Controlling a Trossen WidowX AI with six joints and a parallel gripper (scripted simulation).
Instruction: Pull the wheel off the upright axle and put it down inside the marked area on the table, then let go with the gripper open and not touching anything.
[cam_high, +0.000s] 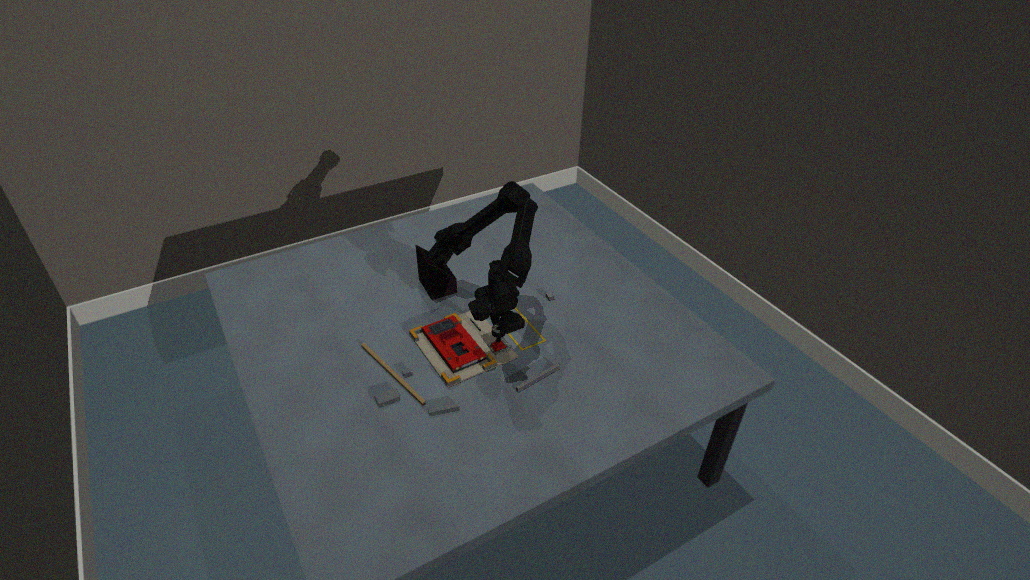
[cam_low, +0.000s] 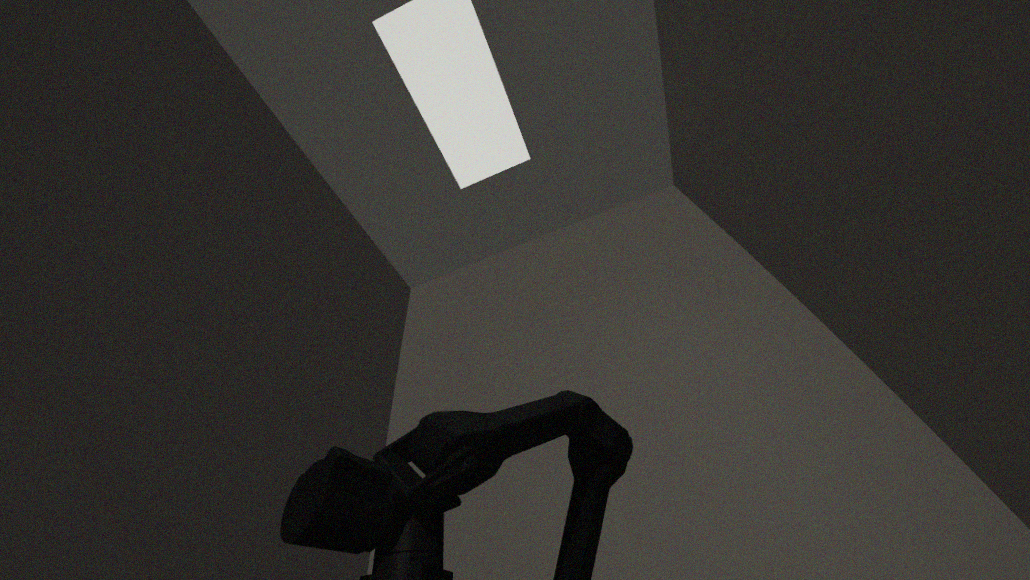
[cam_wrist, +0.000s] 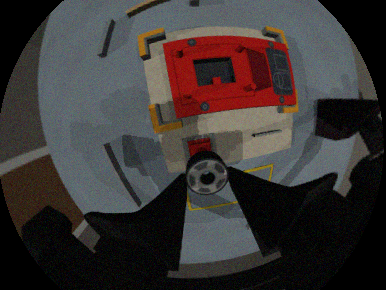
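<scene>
The grey, spoked wheel (cam_wrist: 199, 176) is held between the two fingertips, its round face toward the wrist camera. My gripper (cam_high: 497, 332) (cam_wrist: 206, 174) is shut on it and points down. In the top view the wheel sits above the small red block (cam_high: 498, 346) (cam_wrist: 200, 146), with that block showing below the fingers. The upright axle cannot be made out, and the wheel's hub looks dark. The marked area is a yellow outline (cam_high: 533, 345) (cam_wrist: 215, 205) on the table beside the board, partly hidden by the gripper. The exterior view shows only dark arm parts.
A cream board (cam_wrist: 270, 145) carries a red panel (cam_high: 469, 344) (cam_wrist: 185, 75) between orange corner brackets. A grey bar (cam_high: 537, 378) (cam_wrist: 122, 175) lies near the gripper. A yellow bar (cam_high: 392, 373) and grey blocks (cam_high: 386, 396) (cam_high: 442, 407) lie beyond the panel. A small block (cam_high: 549, 296) lies past the outline.
</scene>
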